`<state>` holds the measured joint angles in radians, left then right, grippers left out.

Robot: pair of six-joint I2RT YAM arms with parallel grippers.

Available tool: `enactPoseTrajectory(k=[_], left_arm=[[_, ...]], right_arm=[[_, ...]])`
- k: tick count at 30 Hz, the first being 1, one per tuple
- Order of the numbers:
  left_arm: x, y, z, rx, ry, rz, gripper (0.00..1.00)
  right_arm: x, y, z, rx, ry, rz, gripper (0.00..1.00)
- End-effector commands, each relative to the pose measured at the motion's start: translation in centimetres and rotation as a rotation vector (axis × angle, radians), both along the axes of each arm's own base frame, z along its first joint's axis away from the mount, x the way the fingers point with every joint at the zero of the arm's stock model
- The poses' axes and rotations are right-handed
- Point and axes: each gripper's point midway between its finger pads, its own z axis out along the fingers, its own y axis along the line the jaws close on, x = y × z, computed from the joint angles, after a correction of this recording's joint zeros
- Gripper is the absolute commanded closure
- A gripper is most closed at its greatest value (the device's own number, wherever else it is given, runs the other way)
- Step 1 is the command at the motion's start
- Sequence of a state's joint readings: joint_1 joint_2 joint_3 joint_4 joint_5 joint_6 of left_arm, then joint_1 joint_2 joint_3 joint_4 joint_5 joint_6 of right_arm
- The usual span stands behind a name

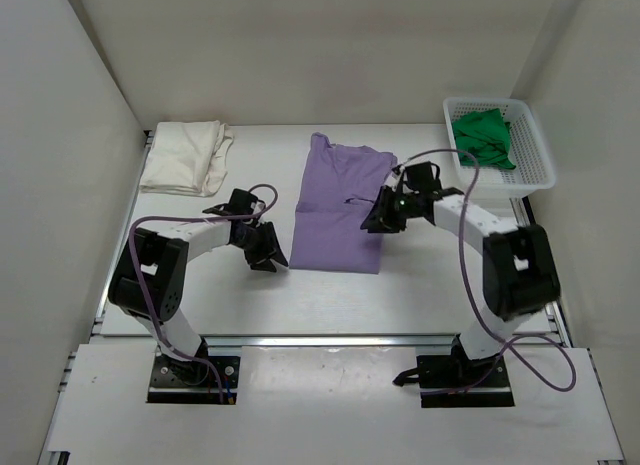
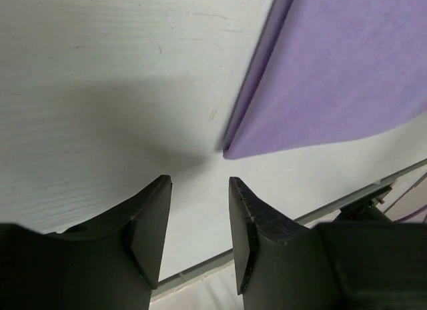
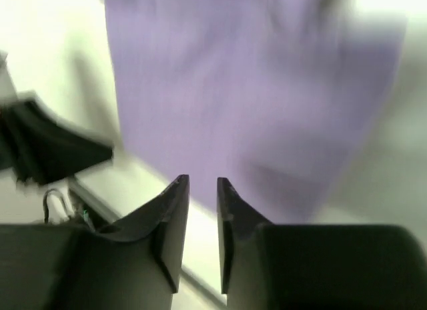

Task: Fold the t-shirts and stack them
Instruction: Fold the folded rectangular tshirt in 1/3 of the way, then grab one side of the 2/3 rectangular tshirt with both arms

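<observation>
While the lavender shirt (image 1: pixel 338 210) lies as a long folded strip between the two tools, treat the next fold as a two-corner pick. The left gripper (image 2: pixel 199 190), jaws half apart and empty, points at the strip's near corner, just ahead and to its right; slide one finger under the hem before closing. The right gripper (image 3: pixel 202 185), jaws narrowly parted and gripping nothing visible, hovers over the opposite edge; widen it first. The cream shirt (image 1: pixel 185 157), folded, lies beyond the left gripper

Walls (image 1: pixel 300 45): plain white, on three sides.
Table (image 1: pixel 330 297): white woodgrain top; metal rail (image 1: pixel 330 339) along near edge.
Light: even, soft shadows.
</observation>
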<state>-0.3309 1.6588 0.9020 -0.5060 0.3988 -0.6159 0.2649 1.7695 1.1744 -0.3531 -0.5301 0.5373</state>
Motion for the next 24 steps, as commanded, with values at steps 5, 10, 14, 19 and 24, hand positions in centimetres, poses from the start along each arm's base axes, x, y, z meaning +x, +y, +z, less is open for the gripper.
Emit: enactPoseTrajectory(k=[5,10,14,19,24], left_arm=[[1.3,-1.5,-0.8,-0.058,-0.049,0.044,0.47],[0.9,-1.6,-2.1,-0.078,-0.029,0.114,0.46],[0.4,-1.7,-2.6,-0.067,-0.026,0.126,0.53],[0.4,-1.6,-3.1,-0.042,-0.027,0.144,0.64],[1.0,-1.3,-3.2,-0.027,-0.034,0.171,0.77]], right_arm=[[-8.6,-2.7,-2.1,0.054,-0.026,-0.099,0.58],[-9.7,-3.4,-4.4,0.151,0.014,-0.189,0.54],[-9.8,-3.5,-5.9,0.117,0.036,-0.214,0.55],[-9.4,-3.5,-6.7,0.152,0.057,-0.276,0.58],[-9.1,-3.4,-6.7,0.171,0.06,-0.294,0.82]])
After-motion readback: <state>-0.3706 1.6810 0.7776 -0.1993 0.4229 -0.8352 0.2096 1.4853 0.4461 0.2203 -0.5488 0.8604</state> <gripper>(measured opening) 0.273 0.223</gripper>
